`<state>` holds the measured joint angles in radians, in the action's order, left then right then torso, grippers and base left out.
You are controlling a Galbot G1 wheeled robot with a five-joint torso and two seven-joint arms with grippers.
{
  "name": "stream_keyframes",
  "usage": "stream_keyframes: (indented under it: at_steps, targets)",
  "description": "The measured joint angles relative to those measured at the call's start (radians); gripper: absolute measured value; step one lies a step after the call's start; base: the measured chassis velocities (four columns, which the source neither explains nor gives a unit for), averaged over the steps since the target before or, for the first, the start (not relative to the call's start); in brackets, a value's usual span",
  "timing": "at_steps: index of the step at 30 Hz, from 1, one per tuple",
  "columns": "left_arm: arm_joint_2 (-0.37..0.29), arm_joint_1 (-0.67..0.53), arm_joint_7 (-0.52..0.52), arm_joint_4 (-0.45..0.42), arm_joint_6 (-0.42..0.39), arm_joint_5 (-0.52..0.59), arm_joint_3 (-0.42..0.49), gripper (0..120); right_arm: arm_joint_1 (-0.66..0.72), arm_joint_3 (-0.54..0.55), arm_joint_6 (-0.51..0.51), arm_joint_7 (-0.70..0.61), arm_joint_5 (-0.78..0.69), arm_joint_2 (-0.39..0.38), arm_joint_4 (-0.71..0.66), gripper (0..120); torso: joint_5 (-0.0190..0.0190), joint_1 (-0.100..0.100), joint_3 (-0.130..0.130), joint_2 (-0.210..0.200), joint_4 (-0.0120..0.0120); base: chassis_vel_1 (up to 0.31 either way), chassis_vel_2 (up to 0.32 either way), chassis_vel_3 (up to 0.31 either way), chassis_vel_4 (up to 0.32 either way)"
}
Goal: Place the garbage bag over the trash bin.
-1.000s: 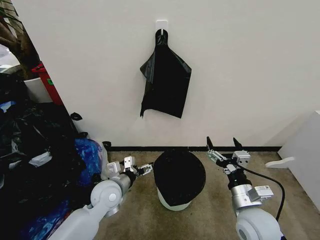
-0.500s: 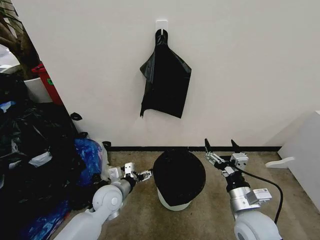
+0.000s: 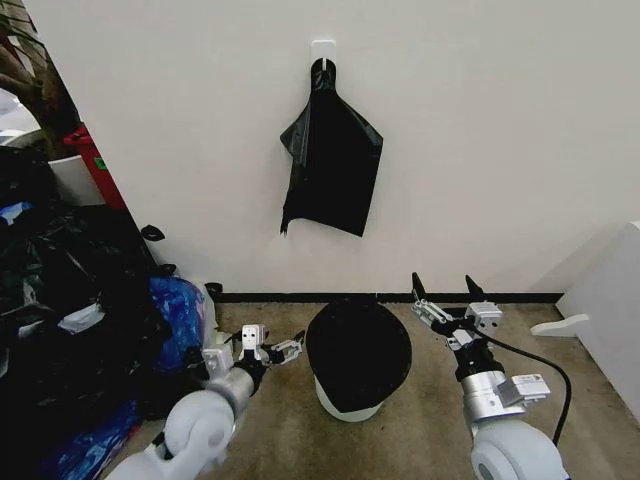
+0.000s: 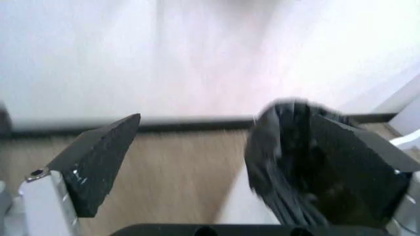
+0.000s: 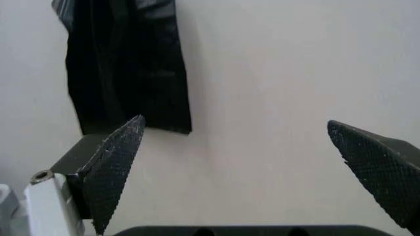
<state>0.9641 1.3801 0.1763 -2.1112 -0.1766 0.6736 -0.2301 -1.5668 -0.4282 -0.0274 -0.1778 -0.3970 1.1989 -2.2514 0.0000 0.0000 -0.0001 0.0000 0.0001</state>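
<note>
Beige floor against a plain white wall, dark baseboard running across mid-frame. Garbage bag (image 3: 358, 348) sits at lower centre of the head view, pulled down over the mouth and upper wall of the trash bin (image 3: 345, 404); a strip of white bucket shows below the plastic. Looks seated over the rim so the bag stays put on its own, so I'd judge the task essentially done.

Left pincer (image 3: 276, 350) is just left of the bag, well above the floor, pointing toward the wall, fingers apart and holding nothing. In its wrist view (image 4: 217, 162) the bagged bin (image 4: 295, 172) shows close to one open finger; contact can't be told.

Right pincer (image 3: 445, 291) is right of the bin, raised and aimed at the wall, jaws spread wide, empty. Its wrist view (image 5: 236, 157) looks at the spare black bags (image 5: 125, 64) on the wall hook (image 3: 323, 48) at upper centre.

Heap of stuffed sacks (image 3: 70, 310) fills the left edge, well apart from the bin.
</note>
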Motion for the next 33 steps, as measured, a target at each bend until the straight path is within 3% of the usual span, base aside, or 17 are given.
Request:
stream_keyframes:
  at_steps: [8,13,21,23,27,33]
  targets:
    - [0.032,0.137,-0.132,-0.059,0.181,-0.227,-0.194,100,-0.050,-0.034,0.056,0.063,0.000,0.046,0.005,100,-0.0001,0.000,0.000,0.000,-0.0001,0.000,0.000,0.000,0.000]
    - [0.061,0.201,-0.158,-0.083,0.202,-0.259,-0.272,100,-0.072,-0.056,0.050,0.087,0.023,0.075,0.016,100,-0.0003,0.000,0.000,0.000,-0.0001,0.000,0.000,0.000,0.000]
    - [0.182,0.369,-0.197,-0.143,0.245,-0.309,-0.455,100,-0.183,-0.150,-0.066,0.164,0.102,0.169,0.043,100,-0.0002,0.000,0.000,0.000,-0.0003,0.000,0.000,0.000,0.000]
    - [0.258,0.461,-0.218,-0.201,0.249,-0.309,-0.525,100,-0.234,-0.185,-0.110,0.207,0.113,0.222,0.044,100,-0.0001,0.000,0.000,0.000,-0.0002,0.000,0.000,0.000,0.000]
    - [0.315,0.593,-0.218,-0.273,0.246,-0.304,-0.515,100,-0.269,-0.187,-0.142,0.231,0.114,0.255,0.036,100,0.0001,0.000,0.000,0.000,0.0001,0.000,0.000,0.000,0.000]
    - [0.323,0.619,-0.208,-0.298,0.241,-0.325,-0.492,100,-0.272,-0.180,-0.157,0.231,0.115,0.257,0.029,100,0.0000,0.000,0.000,0.000,0.0000,0.000,0.000,0.000,0.000]
